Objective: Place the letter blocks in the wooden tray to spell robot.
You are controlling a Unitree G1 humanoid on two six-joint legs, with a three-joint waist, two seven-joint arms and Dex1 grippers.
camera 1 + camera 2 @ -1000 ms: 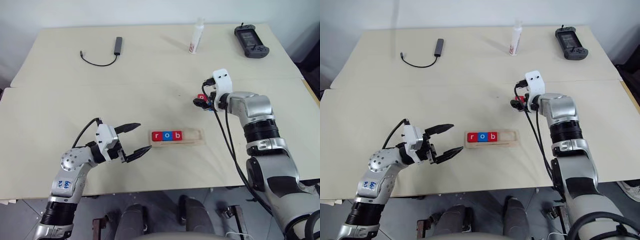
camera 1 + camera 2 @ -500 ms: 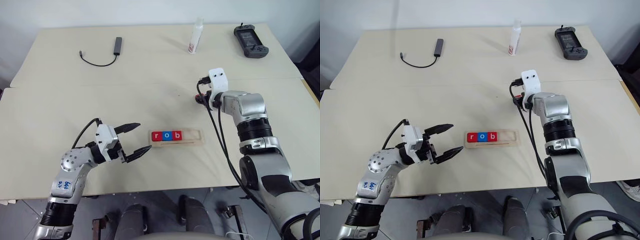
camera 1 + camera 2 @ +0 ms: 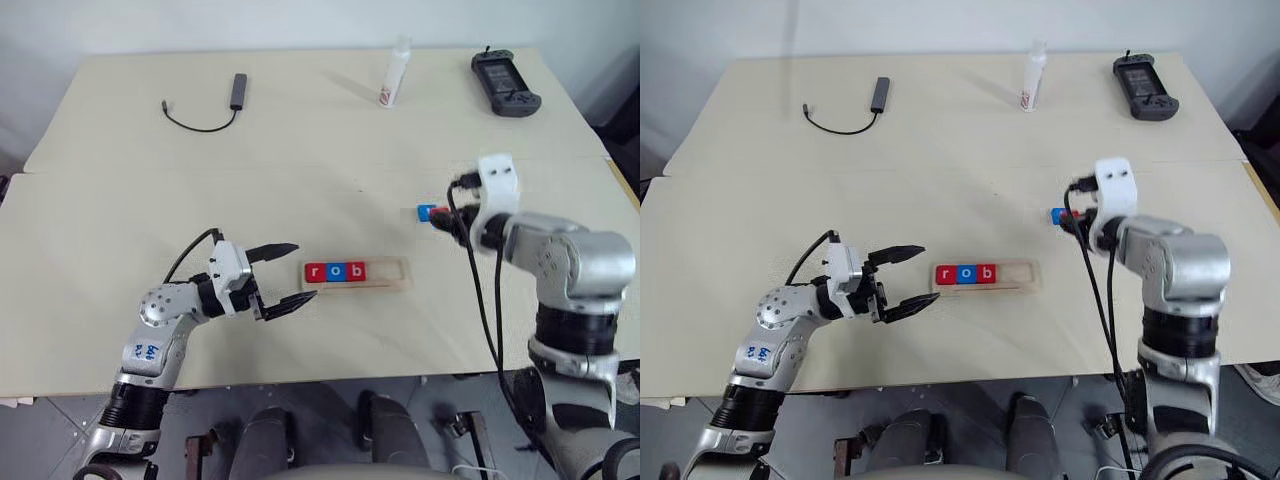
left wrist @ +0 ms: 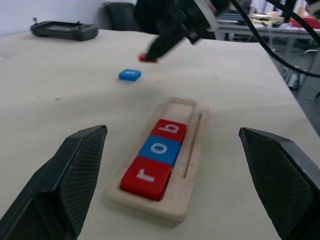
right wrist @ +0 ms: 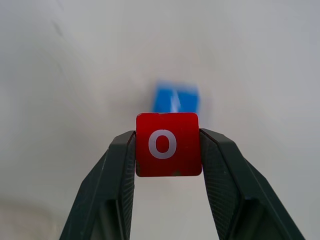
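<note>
Right gripper [image 5: 167, 145] has its two black fingers clamped on the side edges of a red block [image 5: 168, 144] marked "o", lifted off the table, with a blue block [image 5: 175, 100] lying on the surface just beyond it. On the pale table [image 3: 120, 190] the wooden tray [image 3: 390, 272] already carries red "r", blue "o" and red "b" pressed together at its left end, leaving two bare slots on the right. The left gripper [image 3: 290, 272] hovers just off the tray's left end with its fingers spread and nothing between them. To do this step well, I would carry the held block over the first bare slot, right beside the "b", keep it flat and square to the groove with the letter reading the same way as its neighbours, then lower it until it seats before letting go — a tilted release could leave it riding on the tray's rim. The right wrist view settles the letter and the squareness of the grip, which the head views leave too small to read; the left wrist view shows the tray's raised rim and the thin slit along one side — and the blue block [image 4: 130, 75] lying well apart from the tray.
</note>
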